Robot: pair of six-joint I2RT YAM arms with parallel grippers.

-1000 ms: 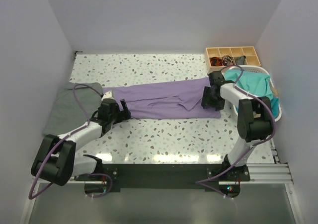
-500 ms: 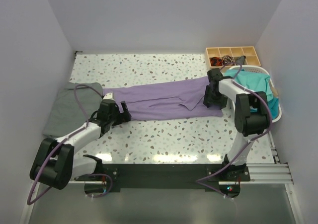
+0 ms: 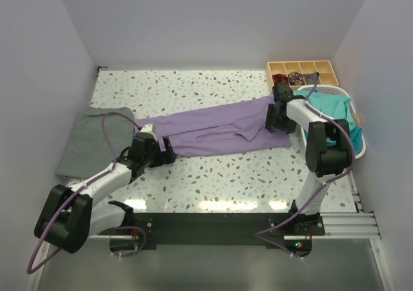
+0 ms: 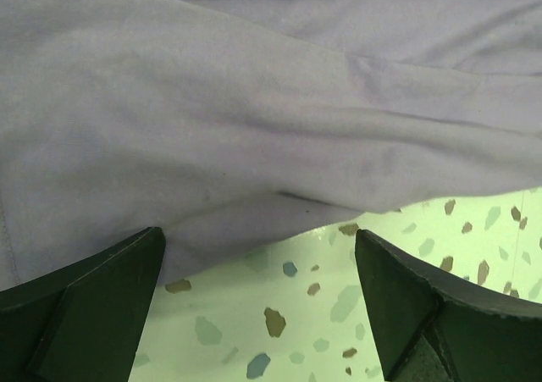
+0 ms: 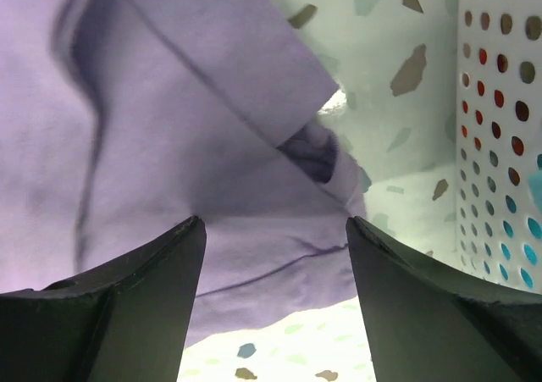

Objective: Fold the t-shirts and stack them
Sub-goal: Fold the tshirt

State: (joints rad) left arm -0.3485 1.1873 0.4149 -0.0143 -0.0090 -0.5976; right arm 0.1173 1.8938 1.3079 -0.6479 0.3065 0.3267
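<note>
A long lavender t-shirt lies spread flat across the middle of the speckled bench, slanting a little from the low left up to the right. A grey t-shirt lies flat at the left edge of the bench, just beside the lavender one's left end. The left claw sits low at the near left edge of the lavender t-shirt. Its two dark fingers stand wide apart, and only the hem of the shirt and some bare bench show between them. The right claw is down at the right end of the same shirt, close to the white basket. Its fingers are apart too, with bunched purple cloth lying between them and a small fold poking up just past the tips. The basket stands at the right edge of the bench and has round holes in its wall. Inside it are crumpled teal t-shirts, piled up to the rim. Behind the basket, at the far right corner, is a wooden tray split into small boxes. Two of the boxes on its left side hold some small dark and red things, but they are too tiny to name.
</note>
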